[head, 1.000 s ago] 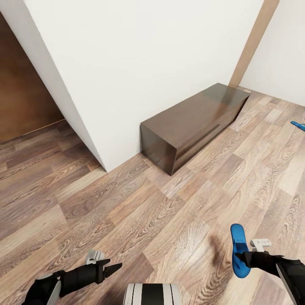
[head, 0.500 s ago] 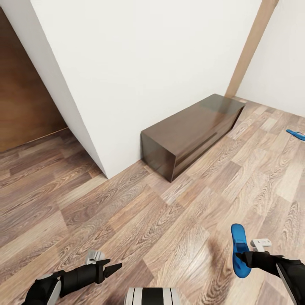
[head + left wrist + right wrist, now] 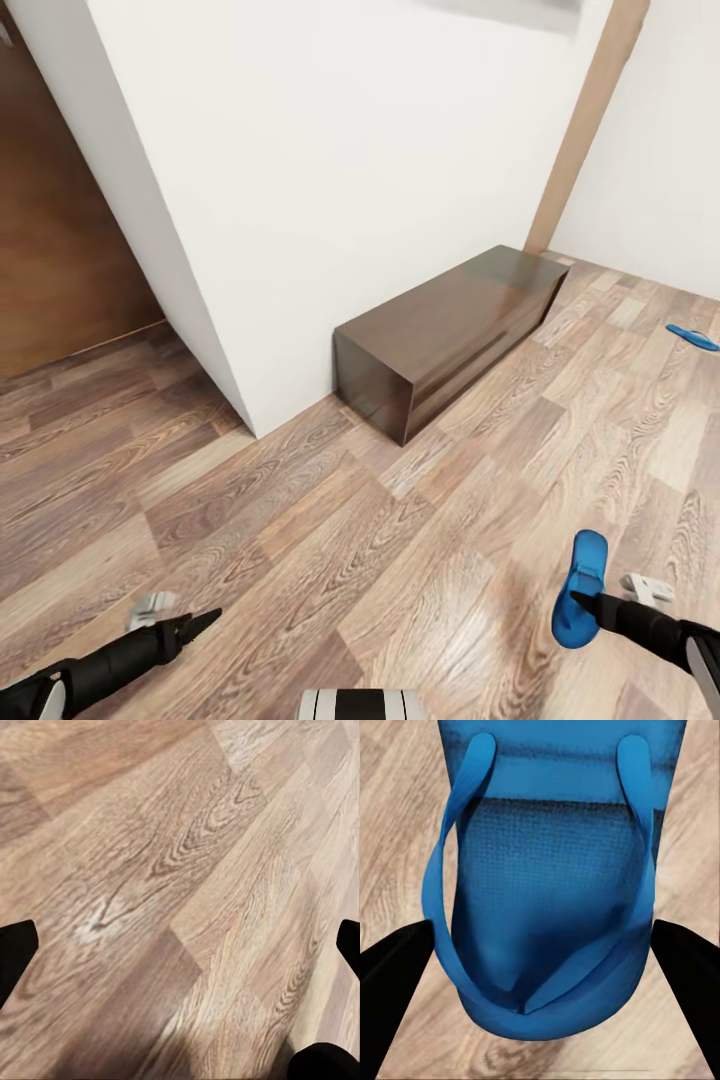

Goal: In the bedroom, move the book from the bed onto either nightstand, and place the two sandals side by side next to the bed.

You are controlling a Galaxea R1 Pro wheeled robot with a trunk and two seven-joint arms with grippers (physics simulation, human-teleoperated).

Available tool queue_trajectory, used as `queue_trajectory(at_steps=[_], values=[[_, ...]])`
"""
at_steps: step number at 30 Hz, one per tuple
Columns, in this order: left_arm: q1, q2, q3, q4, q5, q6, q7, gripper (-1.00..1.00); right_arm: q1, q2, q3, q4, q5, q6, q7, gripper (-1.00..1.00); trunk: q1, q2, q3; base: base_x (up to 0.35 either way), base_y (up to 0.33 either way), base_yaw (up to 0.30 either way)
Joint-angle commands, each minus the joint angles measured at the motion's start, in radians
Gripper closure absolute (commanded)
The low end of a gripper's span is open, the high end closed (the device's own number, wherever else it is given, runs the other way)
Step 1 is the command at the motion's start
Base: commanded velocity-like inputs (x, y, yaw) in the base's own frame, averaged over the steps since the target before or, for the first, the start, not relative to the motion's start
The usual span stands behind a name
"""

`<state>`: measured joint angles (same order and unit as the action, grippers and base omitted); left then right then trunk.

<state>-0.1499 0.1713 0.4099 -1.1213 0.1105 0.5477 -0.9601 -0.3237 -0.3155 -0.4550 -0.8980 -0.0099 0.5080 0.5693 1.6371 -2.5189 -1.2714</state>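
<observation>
Stretching wide before the robot, the plank floor (image 3: 330, 520) lies bare between a white wall corner (image 3: 250, 420) and the far white wall (image 3: 660, 150). A dark bench (image 3: 450, 325) stands along the near wall, one end just beside the corner, with free floor on its open side. The right gripper (image 3: 585, 603) pinches a blue sandal (image 3: 580, 590) at one end, held upright above the floor. The second sandal (image 3: 692, 337) lies flat on the floor, well apart, near the far wall. The left gripper (image 3: 185, 625) hangs low with nothing in it. The right wrist view shows the sandal's straps (image 3: 544, 900) between dark fingers (image 3: 394, 982); the left wrist view shows planks, with the finger tips (image 3: 15, 949) spread to the picture's sides.
</observation>
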Motion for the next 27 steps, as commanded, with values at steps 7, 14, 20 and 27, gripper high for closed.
queue_trajectory(at_steps=[7, 14, 20, 27], values=[[0.000, 0.006, 0.002, 0.128, 0.002, -0.180, -0.009, -1.00, 0.001, 0.003, -0.005, 0.395, -0.019, -0.182, 0.029, 1.00, -0.003, 0.001, 0.027, 0.000, 0.000, 0.000], [0.000, 0.003, -0.041, 0.213, 0.001, -0.236, -0.006, -1.00, 0.002, 0.004, -0.004, 0.482, -0.020, -0.279, 0.044, 1.00, -0.006, 0.003, 0.054, 0.000, 0.000, 0.000], [0.000, -0.021, -0.110, 0.320, 0.001, -0.266, -0.005, -1.00, 0.002, 0.005, -0.004, 0.486, -0.019, -0.285, 0.046, 1.00, -0.009, 0.004, 0.077, 0.000, 0.000, 0.000], [0.000, -0.036, -0.121, 0.345, 0.000, -0.277, 0.002, -1.00, 0.002, 0.006, -0.004, 0.488, -0.020, -0.286, 0.082, 1.00, -0.012, 0.006, 0.104, 0.000, 0.000, 0.000]])
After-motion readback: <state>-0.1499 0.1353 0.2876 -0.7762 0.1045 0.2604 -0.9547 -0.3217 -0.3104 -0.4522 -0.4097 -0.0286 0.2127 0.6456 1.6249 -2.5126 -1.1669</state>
